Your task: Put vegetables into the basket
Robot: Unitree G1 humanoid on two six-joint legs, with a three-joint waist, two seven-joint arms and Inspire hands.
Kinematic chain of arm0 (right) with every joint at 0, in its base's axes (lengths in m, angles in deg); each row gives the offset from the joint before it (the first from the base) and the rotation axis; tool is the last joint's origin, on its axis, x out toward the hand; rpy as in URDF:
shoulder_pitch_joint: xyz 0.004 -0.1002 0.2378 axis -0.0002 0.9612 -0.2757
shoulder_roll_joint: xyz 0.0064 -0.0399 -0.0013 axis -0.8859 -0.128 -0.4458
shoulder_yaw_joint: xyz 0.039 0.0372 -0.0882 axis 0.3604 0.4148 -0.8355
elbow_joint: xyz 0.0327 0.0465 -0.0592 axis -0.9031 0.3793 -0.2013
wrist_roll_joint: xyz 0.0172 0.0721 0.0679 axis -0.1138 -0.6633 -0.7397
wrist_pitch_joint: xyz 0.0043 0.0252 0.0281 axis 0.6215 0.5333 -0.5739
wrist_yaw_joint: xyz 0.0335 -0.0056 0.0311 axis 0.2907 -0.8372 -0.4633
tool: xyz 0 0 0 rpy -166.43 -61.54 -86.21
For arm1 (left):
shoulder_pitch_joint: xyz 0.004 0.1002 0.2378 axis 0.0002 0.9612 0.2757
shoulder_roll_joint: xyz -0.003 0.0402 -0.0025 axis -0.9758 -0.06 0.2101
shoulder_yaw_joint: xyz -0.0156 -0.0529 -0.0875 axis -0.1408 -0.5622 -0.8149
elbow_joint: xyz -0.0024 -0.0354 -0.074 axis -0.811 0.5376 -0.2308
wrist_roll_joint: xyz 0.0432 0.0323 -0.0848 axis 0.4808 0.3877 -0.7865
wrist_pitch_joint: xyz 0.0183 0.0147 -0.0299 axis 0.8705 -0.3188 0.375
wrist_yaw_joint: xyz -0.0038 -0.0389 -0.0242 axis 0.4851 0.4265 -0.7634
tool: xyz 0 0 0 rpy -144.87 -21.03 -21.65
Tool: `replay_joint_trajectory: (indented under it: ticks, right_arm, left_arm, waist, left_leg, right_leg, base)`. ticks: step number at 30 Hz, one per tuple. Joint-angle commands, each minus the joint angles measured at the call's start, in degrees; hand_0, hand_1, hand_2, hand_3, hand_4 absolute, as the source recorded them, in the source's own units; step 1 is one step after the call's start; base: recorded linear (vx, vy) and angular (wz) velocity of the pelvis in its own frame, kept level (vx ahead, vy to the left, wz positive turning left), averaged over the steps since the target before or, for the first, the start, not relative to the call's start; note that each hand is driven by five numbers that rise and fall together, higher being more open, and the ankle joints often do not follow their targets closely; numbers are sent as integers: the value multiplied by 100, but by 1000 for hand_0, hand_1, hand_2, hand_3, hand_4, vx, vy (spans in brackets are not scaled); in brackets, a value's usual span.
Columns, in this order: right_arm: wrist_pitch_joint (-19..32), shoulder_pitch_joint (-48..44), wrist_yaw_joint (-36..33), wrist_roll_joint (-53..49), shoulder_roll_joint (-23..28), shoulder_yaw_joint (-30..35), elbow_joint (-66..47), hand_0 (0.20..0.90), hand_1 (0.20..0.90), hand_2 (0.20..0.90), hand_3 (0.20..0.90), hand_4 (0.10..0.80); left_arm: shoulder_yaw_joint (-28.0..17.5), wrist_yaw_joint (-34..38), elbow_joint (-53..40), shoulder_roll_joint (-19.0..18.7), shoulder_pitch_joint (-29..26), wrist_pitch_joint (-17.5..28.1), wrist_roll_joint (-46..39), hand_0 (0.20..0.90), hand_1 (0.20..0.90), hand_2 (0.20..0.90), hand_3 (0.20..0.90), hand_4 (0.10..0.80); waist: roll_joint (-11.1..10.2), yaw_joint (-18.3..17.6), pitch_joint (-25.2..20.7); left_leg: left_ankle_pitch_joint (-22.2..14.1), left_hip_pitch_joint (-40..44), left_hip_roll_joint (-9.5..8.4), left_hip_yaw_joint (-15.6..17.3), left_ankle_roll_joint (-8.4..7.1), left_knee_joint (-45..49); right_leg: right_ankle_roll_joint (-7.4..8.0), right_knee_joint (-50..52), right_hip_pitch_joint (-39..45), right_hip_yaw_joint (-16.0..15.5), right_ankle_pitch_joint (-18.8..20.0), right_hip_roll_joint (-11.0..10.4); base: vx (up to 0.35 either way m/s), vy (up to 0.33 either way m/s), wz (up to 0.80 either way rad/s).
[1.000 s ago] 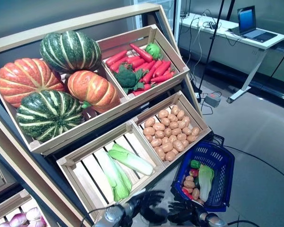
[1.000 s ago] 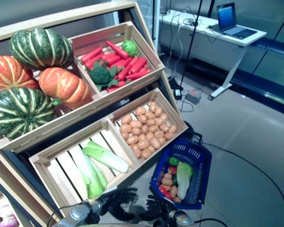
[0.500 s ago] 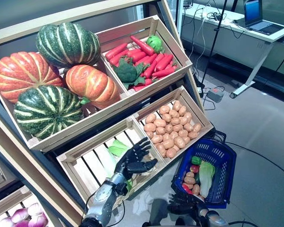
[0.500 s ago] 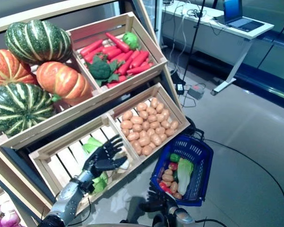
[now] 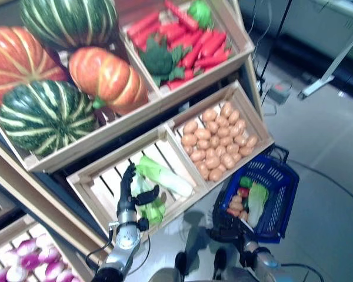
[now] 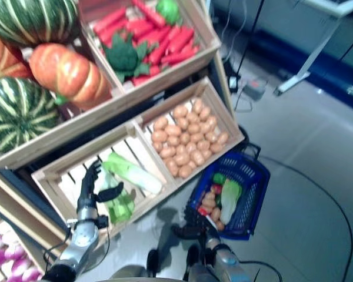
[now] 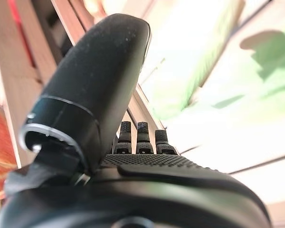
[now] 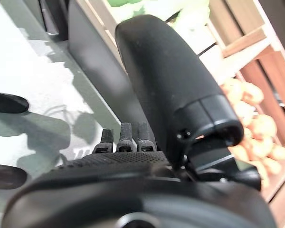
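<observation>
- While the right hand hangs low near the floor just beside the blue basket, its fingers are spread open; it carries nothing I can see.
- The basket sits on the floor at the foot of the stand, below the potato crate, handy for dropping things in. It already holds a pale cabbage, some potatoes and red and green pieces.
- The left hand is raised inside the lower left crate, fingers straight and spread, thumb out to the side, clasping nothing yet. It stands right against the nearest napa cabbage, which looks like the next pick.
- The cabbages lie lengthwise on the slats, one leafy green end toward the crate's front lip, the other toward the back, so I would expect a grasp around the firm white stalk to serve best.
- Higher up, the tilted shelf shows its stock to the front: pumpkins in green and orange on the left, carrots with a broccoli head on the right.
- All these crates lean forward, so anything nudged loose may roll toward the lip.
</observation>
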Motion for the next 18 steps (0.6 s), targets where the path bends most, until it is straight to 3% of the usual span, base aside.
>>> replay_joint_trajectory:
  ticks: [1,8,14,18]
  right_arm:
    - [502,-91,-11,-324,-11,1,-567,900,900,900,900,800]
    - [443,-331,-23,-448,156,-153,-454,900,900,900,900,800]
    - [364,-481,-17,-592,308,-221,-491,900,900,900,900,800]
    - [352,-489,45,-675,405,-154,-540,900,900,900,900,800]
  left_arm:
    - [-297,1007,-9,-13,-577,426,472,900,900,900,900,800]
    - [-373,2098,462,78,-1213,168,583,900,900,900,900,800]
    - [-549,2362,566,-119,-1586,14,481,900,900,900,900,800]
    - [-715,2403,658,-300,-1633,11,280,900,900,900,900,800]
  waist:
    - [-260,-154,169]
    - [-344,-219,444]
    - [-384,-238,616]
    - [-390,-278,667]
  left_leg:
    - [-380,-668,-171,229,39,1191]
    - [-615,-1680,-204,279,58,2278]
    - [-893,-2344,-254,360,114,3087]
    - [-1077,-2600,-197,450,120,3502]
  right_leg:
    - [-349,1466,-327,178,-716,-184]
    - [-405,2602,-1316,266,-1019,-293]
    - [-373,3526,-2034,338,-1277,-424]
    - [-386,3941,-2308,381,-1426,-453]
  base:
    - [-57,77,4]
    - [-65,90,-11]
    - [-59,81,-3]
    - [-10,50,-6]
